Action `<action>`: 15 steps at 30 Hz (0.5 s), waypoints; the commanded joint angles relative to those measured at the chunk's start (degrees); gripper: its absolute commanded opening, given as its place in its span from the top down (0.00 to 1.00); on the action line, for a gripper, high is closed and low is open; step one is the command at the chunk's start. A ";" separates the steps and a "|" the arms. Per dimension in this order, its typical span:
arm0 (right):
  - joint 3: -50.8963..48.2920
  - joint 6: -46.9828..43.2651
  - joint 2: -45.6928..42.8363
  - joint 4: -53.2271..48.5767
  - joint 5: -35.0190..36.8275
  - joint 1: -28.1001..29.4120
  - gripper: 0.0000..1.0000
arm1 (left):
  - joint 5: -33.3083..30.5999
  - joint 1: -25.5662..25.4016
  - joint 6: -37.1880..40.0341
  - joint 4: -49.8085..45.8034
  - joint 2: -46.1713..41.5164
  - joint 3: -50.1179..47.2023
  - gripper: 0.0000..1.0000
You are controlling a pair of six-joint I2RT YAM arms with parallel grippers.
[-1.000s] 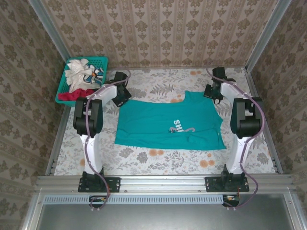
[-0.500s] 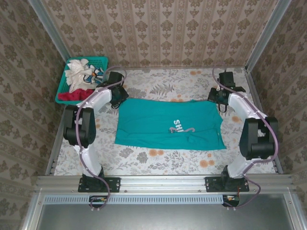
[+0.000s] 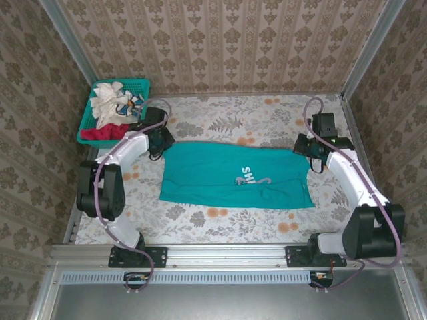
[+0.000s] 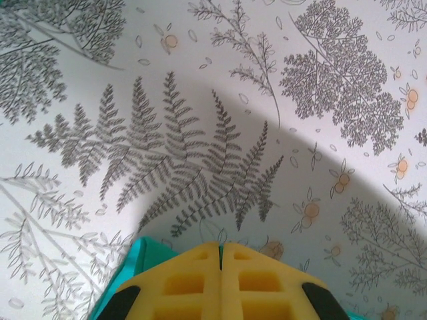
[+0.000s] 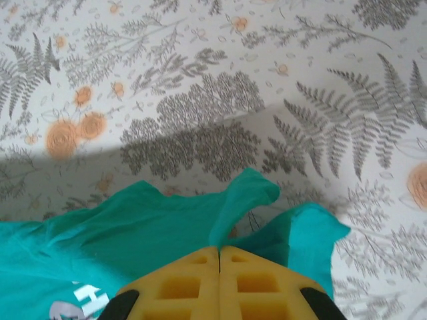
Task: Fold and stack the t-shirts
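While the teal t-shirt [image 3: 227,177] lies on the fern-print table [image 3: 220,117], right gripper [image 5: 219,251] pinched shut on its far corner, left gripper [image 4: 221,247] closed at the opposite corner.

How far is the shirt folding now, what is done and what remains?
Done: the teal t-shirt's near part is folded over. In hand: the left claw and right claw are shut at its far corners, the right pinching cloth. Left: folding it further, then the red shirt and white shirts in the basket; no stack yet.

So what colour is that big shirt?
The t-shirt is teal with white lettering, clearest in the top external view.
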 commanded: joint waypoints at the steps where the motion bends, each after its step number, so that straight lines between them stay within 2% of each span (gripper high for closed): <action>1: -3.06 0.96 -4.85 -5.48 0.69 0.13 1.00 | 0.13 0.44 1.02 -1.92 -4.02 -2.73 1.00; 15: -11.46 4.14 -15.72 -14.28 -0.48 0.24 1.00 | -0.03 0.79 0.04 -5.34 -11.50 -12.05 1.00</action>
